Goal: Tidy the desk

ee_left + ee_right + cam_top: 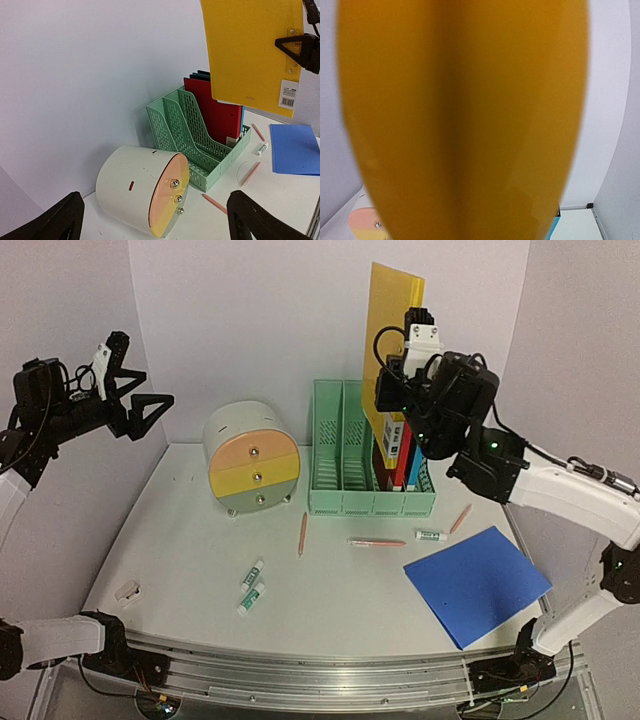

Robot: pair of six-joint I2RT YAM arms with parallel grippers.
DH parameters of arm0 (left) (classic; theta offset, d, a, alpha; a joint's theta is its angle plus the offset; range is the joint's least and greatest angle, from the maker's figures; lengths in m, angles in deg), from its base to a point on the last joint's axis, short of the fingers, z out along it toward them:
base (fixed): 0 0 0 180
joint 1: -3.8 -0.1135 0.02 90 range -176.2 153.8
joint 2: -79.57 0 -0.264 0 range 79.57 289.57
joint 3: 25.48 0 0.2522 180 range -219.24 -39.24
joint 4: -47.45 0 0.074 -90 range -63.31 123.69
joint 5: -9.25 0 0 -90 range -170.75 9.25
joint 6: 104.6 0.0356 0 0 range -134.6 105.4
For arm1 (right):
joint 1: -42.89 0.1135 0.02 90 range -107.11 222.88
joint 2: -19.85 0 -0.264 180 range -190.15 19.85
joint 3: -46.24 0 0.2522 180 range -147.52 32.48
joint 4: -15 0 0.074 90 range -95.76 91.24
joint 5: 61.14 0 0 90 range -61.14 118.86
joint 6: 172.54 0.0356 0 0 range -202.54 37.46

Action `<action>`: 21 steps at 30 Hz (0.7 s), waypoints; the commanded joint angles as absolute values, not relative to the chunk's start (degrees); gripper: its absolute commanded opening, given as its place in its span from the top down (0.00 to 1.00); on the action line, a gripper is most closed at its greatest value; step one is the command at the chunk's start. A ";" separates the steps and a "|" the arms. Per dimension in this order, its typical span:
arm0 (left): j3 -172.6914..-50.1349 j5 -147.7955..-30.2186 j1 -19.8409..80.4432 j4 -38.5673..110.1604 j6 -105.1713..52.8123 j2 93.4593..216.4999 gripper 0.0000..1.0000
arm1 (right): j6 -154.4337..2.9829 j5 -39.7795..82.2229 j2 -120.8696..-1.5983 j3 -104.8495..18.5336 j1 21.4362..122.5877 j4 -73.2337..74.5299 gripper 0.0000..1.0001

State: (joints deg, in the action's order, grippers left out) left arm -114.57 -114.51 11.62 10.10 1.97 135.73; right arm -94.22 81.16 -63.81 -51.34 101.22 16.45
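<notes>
The desk [200, 570] is a white tabletop with pens and folders scattered on it. My right gripper [398, 368] is shut on a yellow folder [392, 310] and holds it upright above the mint-green file rack [340, 502]. In the left wrist view a black finger [300, 47] presses on the yellow folder's [250, 50] right edge. The yellow folder [465, 120] fills the right wrist view and hides the fingers there. My left gripper [140, 405] hangs open high at the left, holding nothing, well above the round drawer unit [135, 190].
Red and blue folders [398, 455] stand in the rack's right slot. A blue folder [477, 583] lies flat at the front right. Pink pens [302, 534] [377, 542], white tubes [252, 574] [430, 535] and a small white piece [127, 590] lie loose. The round drawer unit [250, 455] is left of the rack.
</notes>
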 commanded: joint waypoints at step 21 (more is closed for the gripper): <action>-106.03 -109.01 11.49 16.19 1.03 133.51 0.00 | -101.37 75.73 -96.17 -56.15 89.59 71.58 1.00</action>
